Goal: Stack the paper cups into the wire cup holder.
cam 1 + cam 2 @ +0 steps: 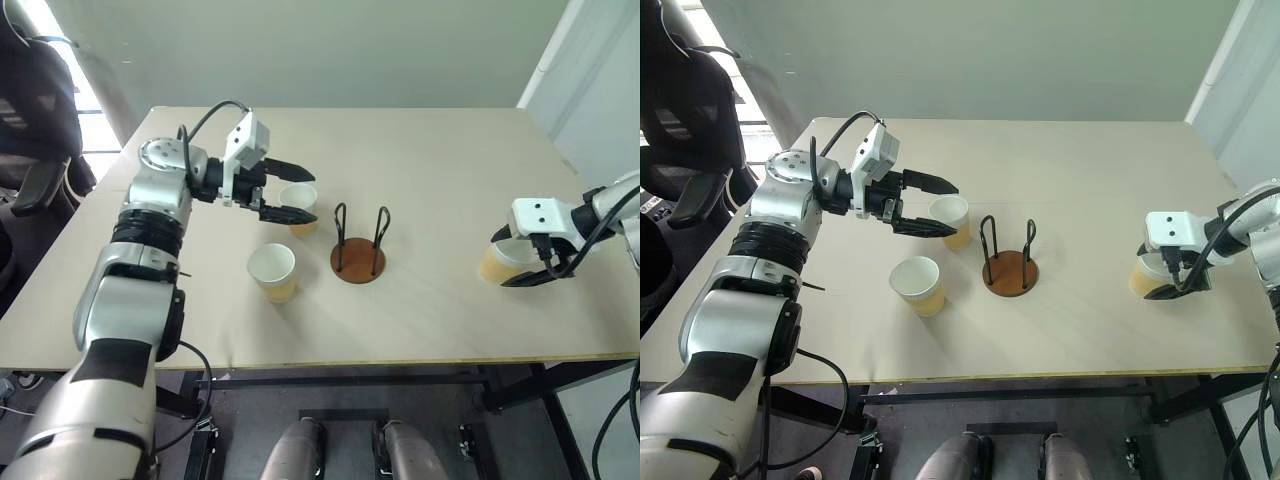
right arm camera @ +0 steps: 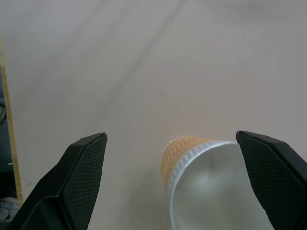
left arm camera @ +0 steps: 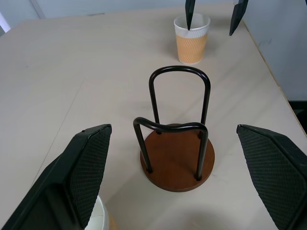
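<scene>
Right pincer (image 1: 527, 262) stands with fingers spread wide, straddling an upright paper cup (image 1: 497, 262) near the right edge of the surface (image 1: 430, 170); from the right wrist view the cup's rim (image 2: 211, 191) sits between the two fingers (image 2: 84, 177), closer to one of them, and not yet pinched, so far as can be seen. The cup's long axis is vertical, mouth up, and the pincer comes at it steeply from above and the right. Left pincer (image 1: 290, 190) is also wide open and holds nothing, pointing roughly level toward the surface's middle, hovering just over a second cup (image 1: 299, 208). A third cup (image 1: 273, 272) stands nearer the front edge, left of centre. All three are upright and apart from one another. The wire cup holder (image 1: 358, 250) stands empty at about the middle of the surface, its two black loops rising from the brown disc base; the left wrist view looks straight at it between its fingers. Judgement: the key relation is that the right-hand cup lies well apart from the holder, toward the right edge, and only the right arm is near it; closing on that cup looks like the step in hand, with the carry toward the centre to follow. The two left cups sit near the holder, within the left arm's reach. The surface is a pale wood board on a dark frame; a plain greenish wall lies behind, and a dark chair stands off the left far corner.
</scene>
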### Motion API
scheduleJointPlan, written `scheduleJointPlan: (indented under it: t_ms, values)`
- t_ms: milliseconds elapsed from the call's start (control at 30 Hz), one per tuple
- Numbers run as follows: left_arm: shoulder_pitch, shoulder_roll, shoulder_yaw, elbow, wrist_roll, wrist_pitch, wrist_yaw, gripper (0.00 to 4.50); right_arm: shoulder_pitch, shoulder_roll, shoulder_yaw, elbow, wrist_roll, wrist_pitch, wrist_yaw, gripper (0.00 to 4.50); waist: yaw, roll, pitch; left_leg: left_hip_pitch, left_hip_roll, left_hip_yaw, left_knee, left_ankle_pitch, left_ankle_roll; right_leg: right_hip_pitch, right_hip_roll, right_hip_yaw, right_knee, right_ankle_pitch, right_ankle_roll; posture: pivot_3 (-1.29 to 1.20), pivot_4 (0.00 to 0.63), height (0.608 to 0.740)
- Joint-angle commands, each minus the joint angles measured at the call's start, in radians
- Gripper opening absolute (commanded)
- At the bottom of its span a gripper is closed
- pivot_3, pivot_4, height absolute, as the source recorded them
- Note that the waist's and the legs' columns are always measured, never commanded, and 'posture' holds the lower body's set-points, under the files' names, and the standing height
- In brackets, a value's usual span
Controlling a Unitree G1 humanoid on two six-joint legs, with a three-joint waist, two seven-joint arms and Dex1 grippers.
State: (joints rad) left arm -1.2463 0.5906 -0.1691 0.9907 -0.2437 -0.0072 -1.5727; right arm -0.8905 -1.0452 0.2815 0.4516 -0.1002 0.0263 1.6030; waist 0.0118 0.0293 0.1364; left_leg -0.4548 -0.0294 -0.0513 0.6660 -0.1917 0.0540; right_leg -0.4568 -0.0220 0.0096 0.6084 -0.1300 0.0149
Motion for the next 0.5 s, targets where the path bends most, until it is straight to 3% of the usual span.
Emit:
scheduleJointPlan:
  t_ms: [33,200,500]
  values:
    - [-0.035,0.010,0.009,-0.024,-0.021,-0.006,-0.042,4.50,-0.007,-0.038,-0.027,-0.064,0.066,0.054,0.011,4.45,0.000,0.000,0.000,0.000,0.000,0.000,0.000,0.000,0.000,0.000,0.000,0.000,0.000,0.000,0.000,0.00,0.150,0.740]
    - [-0.035,0.010,0.008,-0.022,-0.020,-0.005,-0.042,4.50,-0.033,-0.054,-0.024,-0.055,0.079,0.090,0.011,4.45,0.000,0.000,0.000,0.000,0.000,0.000,0.000,0.000,0.000,0.000,0.000,0.000,0.000,0.000,0.000,0.00,0.150,0.740]
    - [-0.038,0.006,0.016,-0.014,-0.013,-0.012,-0.042,4.50,0.017,-0.070,-0.001,0.005,-0.021,-0.046,-0.013,4.45,0.000,0.000,0.000,0.000,0.000,0.000,0.000,0.000,0.000,0.000,0.000,0.000,0.000,0.000,0.000,0.00,0.150,0.740]
